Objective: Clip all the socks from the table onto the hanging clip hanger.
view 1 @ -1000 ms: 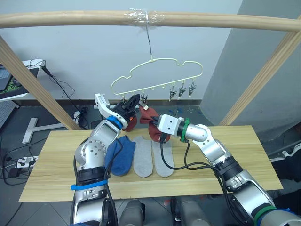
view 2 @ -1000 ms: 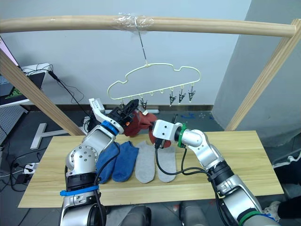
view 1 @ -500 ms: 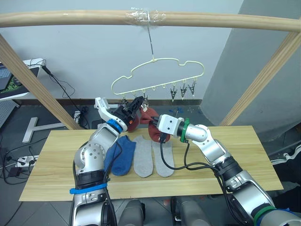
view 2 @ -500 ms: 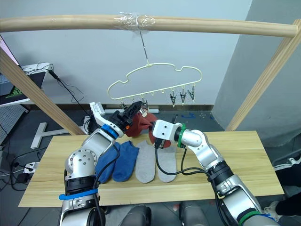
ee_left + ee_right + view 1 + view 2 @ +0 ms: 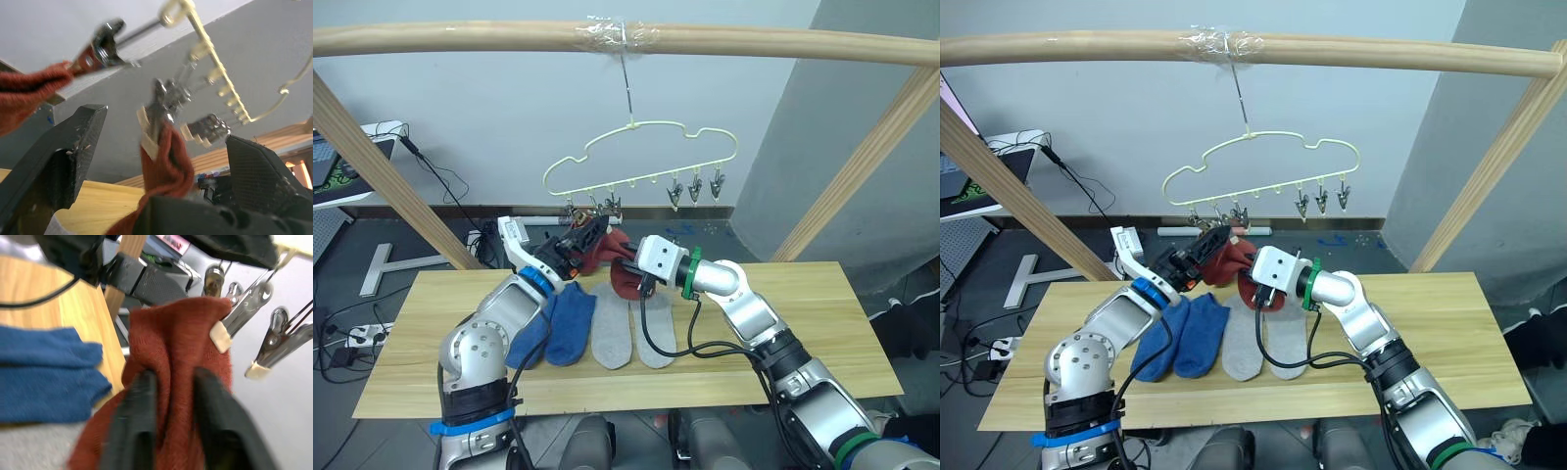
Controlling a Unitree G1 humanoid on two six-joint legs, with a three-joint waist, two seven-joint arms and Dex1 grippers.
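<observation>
The pale yellow clip hanger (image 5: 636, 147) hangs from a wire hook over the table (image 5: 822, 313). Two rust red socks hang from its left clips: one (image 5: 29, 93) to the side, the other (image 5: 166, 156) gripped by a metal clip (image 5: 164, 103). My left gripper (image 5: 164, 127) is open wide, its fingers on either side of that clip and not touching it. My right gripper (image 5: 173, 377) is open, with a fold of a clipped red sock (image 5: 181, 347) between its parted fingers. Two blue socks (image 5: 570, 321) and two light grey socks (image 5: 612, 325) lie flat on the table.
Three free clips (image 5: 695, 186) hang at the hanger's right end. A thick wooden bar (image 5: 460, 39) carries the hanger, with slanted posts at left (image 5: 382, 171) and right (image 5: 862, 166). Cables and a stand are on the floor behind.
My left gripper has opened and drawn down and left from the clip, leaving the red sock clipped. The right gripper's fingers have parted around the sock it was pinching.
</observation>
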